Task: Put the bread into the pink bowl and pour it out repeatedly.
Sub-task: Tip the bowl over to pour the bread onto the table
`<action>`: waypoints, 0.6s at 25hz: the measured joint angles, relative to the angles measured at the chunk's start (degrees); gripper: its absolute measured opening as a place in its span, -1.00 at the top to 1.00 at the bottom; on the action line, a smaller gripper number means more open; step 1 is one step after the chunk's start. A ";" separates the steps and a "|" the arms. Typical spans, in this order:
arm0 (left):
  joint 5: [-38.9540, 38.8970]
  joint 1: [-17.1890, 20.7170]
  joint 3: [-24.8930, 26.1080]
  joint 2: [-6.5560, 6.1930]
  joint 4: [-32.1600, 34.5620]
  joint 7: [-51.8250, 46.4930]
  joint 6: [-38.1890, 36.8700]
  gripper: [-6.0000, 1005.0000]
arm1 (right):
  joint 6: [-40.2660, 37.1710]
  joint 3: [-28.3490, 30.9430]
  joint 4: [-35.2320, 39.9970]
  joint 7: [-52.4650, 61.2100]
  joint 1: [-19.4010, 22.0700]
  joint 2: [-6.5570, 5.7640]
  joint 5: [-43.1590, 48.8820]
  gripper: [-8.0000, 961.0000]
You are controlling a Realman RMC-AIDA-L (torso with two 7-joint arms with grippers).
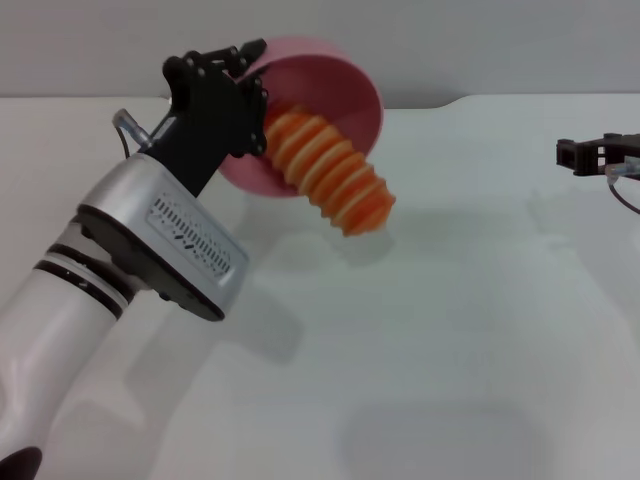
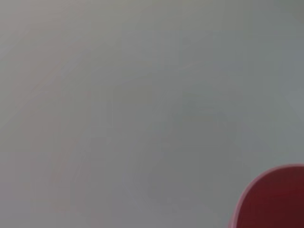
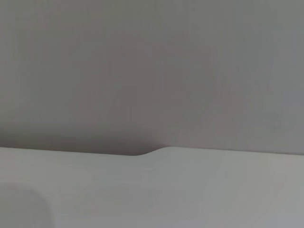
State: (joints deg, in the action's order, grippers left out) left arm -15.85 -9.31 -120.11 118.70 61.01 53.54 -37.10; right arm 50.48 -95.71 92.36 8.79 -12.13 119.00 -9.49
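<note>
— What does your left gripper (image 1: pixel 240 72) have?

— It's clamped on the rim of the pink bowl (image 1: pixel 345 82), which I hold tipped on its side above the table (image 1: pixel 450 330), mouth facing my head camera.

— And the bread (image 1: pixel 335 172)?

— Half out of the bowl, sloping down from its mouth; whether its lower end touches the tabletop, I can't tell.

— Your right gripper (image 1: pixel 570 153)?

— Well apart from the bowl, at the table's far side. Open or closed, I can't tell.

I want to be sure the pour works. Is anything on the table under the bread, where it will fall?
Nothing visible. The left gripper holds the bowl tipped; the bread slides out over bare table. The right gripper is far aside.
</note>
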 joint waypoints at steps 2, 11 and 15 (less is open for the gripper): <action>-2.18 -0.51 -0.12 0.06 -1.33 0.04 -2.69 0.89 | 0.05 -0.01 -0.12 0.00 0.00 0.00 0.00 -0.09; -7.76 -2.27 -2.38 0.09 -4.89 -0.46 -9.80 0.89 | 0.06 -0.09 -0.27 0.00 0.00 0.00 0.00 -0.09; -9.60 -3.18 -3.19 -0.05 -6.02 -2.59 -11.06 0.89 | 0.06 -0.09 -0.51 0.00 -0.34 0.00 -0.01 -0.09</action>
State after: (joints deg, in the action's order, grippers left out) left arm -25.45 -12.49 -123.30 118.65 54.98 50.95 -48.16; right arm 50.54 -95.80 91.85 8.79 -12.47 119.01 -9.50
